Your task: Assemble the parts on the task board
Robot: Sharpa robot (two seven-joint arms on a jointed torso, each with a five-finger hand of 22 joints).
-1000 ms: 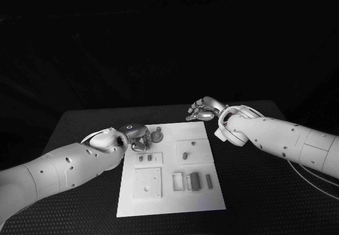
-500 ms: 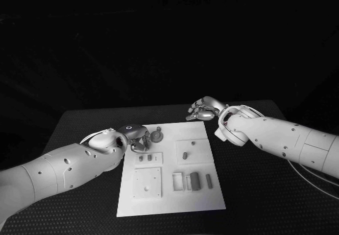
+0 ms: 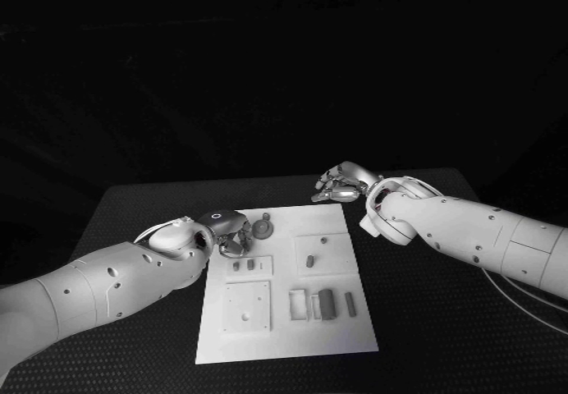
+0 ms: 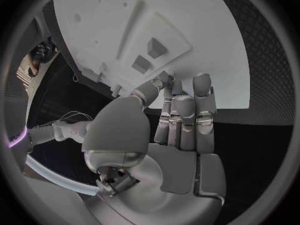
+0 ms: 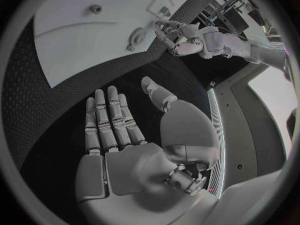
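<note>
The white task board [image 3: 290,336] lies in the middle of the table. A round part with a short handle [image 3: 263,226] lies near its far left corner, also seen as the round part [image 5: 135,37] in the right wrist view. My left hand [image 3: 230,232] hovers at that corner beside the part, fingers pointing down at the board's edge and most likely holding a small part. In the left wrist view the left hand [image 4: 178,120] has curled fingers over the board [image 4: 206,50]. My right hand [image 3: 341,185] sits past the board's far edge, and the right hand [image 5: 125,135] is flat and empty.
Small slugs [image 3: 244,265] sit in a raised block, and two more pieces [image 3: 310,261] lie mid-board. A square plate [image 3: 246,308] and several upright bars [image 3: 322,304] occupy the near half. Black table [image 3: 450,328] surrounds the board.
</note>
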